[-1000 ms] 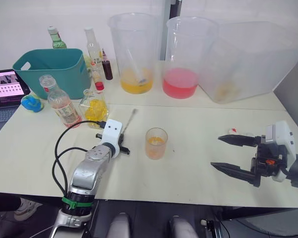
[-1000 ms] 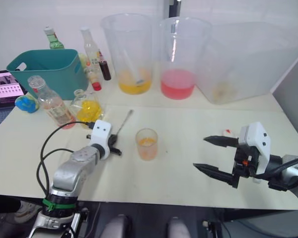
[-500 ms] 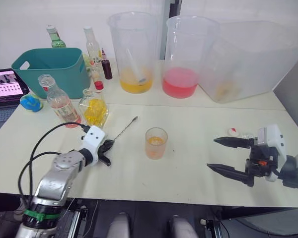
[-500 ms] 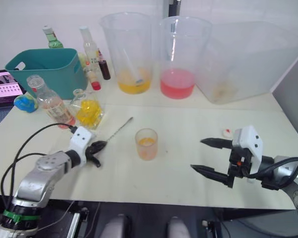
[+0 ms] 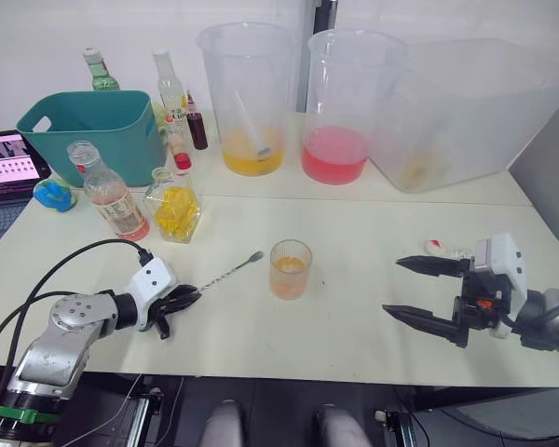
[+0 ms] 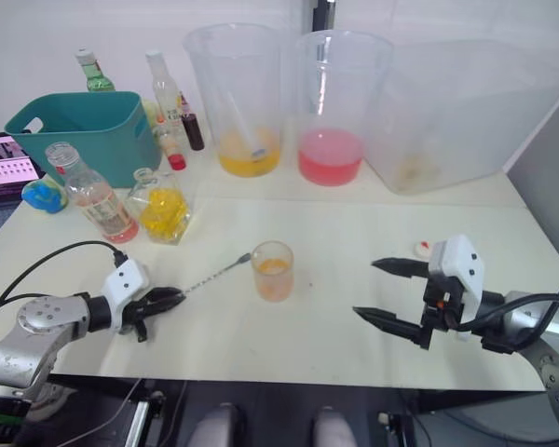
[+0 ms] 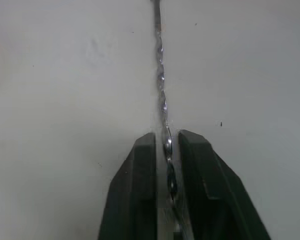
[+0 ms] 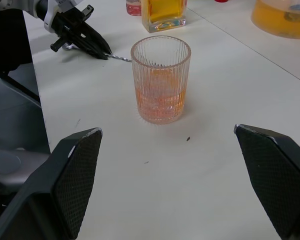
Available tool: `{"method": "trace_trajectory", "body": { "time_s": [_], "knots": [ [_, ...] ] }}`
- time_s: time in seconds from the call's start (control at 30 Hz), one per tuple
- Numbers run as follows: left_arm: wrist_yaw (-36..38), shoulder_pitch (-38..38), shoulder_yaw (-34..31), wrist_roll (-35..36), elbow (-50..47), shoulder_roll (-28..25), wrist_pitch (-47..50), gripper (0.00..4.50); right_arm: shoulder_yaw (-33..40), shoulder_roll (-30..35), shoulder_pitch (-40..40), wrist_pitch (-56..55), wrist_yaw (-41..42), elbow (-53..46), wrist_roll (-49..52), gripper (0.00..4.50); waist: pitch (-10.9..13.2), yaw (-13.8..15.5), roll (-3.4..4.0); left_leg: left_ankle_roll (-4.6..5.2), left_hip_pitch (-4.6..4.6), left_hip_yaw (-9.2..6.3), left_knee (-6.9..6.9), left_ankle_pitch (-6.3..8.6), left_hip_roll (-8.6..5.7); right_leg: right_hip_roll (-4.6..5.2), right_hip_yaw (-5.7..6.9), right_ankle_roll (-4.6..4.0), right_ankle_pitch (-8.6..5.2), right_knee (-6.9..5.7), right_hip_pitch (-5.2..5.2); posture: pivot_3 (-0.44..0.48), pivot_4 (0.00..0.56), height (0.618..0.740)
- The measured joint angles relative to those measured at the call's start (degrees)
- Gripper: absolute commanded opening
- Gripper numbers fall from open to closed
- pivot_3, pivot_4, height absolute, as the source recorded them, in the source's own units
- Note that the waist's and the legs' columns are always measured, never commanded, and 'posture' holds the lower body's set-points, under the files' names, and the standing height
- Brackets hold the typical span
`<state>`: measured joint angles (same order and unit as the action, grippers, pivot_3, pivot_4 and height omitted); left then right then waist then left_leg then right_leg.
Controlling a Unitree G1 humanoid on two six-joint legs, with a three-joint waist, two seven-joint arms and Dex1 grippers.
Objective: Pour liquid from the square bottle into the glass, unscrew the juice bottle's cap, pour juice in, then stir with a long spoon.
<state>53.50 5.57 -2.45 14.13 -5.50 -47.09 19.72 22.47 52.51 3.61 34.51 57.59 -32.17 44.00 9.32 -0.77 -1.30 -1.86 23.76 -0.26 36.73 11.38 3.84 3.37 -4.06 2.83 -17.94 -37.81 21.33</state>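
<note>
The glass (image 5: 290, 268), ribbed and holding a little orange-pink liquid, stands mid-table. The long spoon (image 5: 227, 274) lies low over the table, its small bowl close to the glass's left side. My left gripper (image 5: 180, 298) is shut on its twisted stem (image 7: 162, 100). At the left back stands the square bottle (image 5: 176, 205) with yellow liquid, and beside it the juice bottle (image 5: 107, 191), uncapped. My right gripper (image 5: 391, 285) is open and empty, right of the glass (image 8: 160, 79). The juice bottle's cap (image 5: 435, 247) lies just beyond its far finger.
A teal bin (image 5: 93, 121) and a laptop (image 5: 9, 158) sit at the far left. Two huge beakers (image 5: 247, 93) (image 5: 345, 102) and a big clear tub (image 5: 466, 112) line the back. Tall bottles (image 5: 172, 88) and a small dark-red one (image 5: 197, 126) stand behind the square bottle.
My left gripper has pulled back toward the near left, dragging the spoon with it. The spoon's bowl now rests beside the glass. The right gripper has hardly moved.
</note>
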Motion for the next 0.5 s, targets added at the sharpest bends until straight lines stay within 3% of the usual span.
{"method": "trace_trajectory", "body": {
  "time_s": [0.13,0.37,0.5],
  "knots": [
    [2.92,0.31,-0.15,1.3,0.1,-2.64,2.23,3.21,-0.02,-0.02,0.12,0.0,-0.5,0.0,-0.16,4.5,0.0,-0.18,0.0,0.02,0.0,0.02,-0.01,0.02,0.01,0.0,-0.01,0.0,0.0,0.0,0.0,0.0,0.15,0.728],
    [8.43,0.06,1.01,1.6,-1.17,-10.37,5.49,3.21,-2.68,-0.02,-1.08,-0.12,-0.94,1.33,-2.57,4.5,0.0,-0.36,0.01,0.02,-0.02,0.08,-0.06,0.03,0.04,-0.01,-0.03,-0.03,-0.06,-0.01,0.05,0.0,0.15,0.728],
    [8.33,1.48,2.14,0.99,-0.22,-10.16,5.72,3.21,-3.95,-0.45,-1.77,-0.53,-1.5,1.41,-3.51,4.5,-0.02,-0.14,0.06,0.02,-0.02,0.08,-0.06,0.03,0.03,-0.01,-0.03,-0.03,-0.09,-0.02,0.05,0.0,0.15,0.728]
  ]
}}
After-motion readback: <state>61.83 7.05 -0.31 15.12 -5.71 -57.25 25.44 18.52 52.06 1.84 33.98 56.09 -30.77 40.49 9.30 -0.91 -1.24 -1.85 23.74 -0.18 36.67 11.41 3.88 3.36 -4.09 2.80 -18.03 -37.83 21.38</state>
